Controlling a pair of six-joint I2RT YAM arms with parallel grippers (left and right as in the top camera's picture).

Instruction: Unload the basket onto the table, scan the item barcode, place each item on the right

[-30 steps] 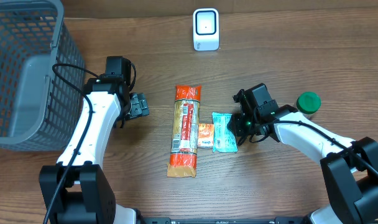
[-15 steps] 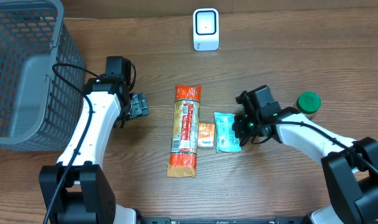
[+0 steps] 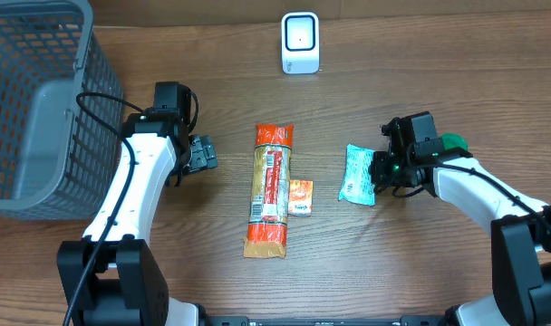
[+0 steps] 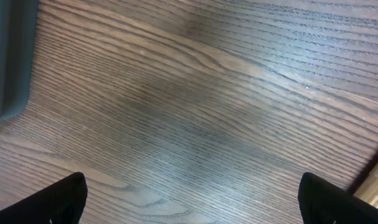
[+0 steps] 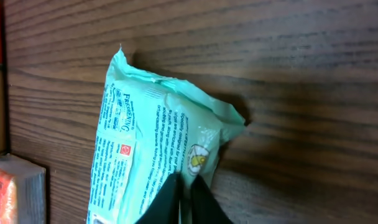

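1. Left gripper: left of the pack, same station as a second ago. Its wrist view shows the fingers spread wide with only bare table between them. Idle, holding nothing.
2. Pack: unmoved, lying lengthwise at mid-table. The box remains just beside its right flank.
3. Scanner: beyond the pack's far end, slightly right, upright, well apart from everything else. Nothing has been presented to it yet.
4. Pouch, the item in hand: a second ago it lay just right of the box. It now sits further right of the pack, with open table between it and the box, and is tilted. Judgement: it has been picked clear of its neighbours, and the carry to the scanner is still to come. Barcode position cannot be told from these views.
5. Right gripper: right of the pack, at the pouch's right edge. The wrist view shows the fingers pinched tight on the pouch's rim, so the pouch is held. The arm has drawn back rightward from the pack, forearm low and running out to the right. Whether the pouch is off the table cannot be told.
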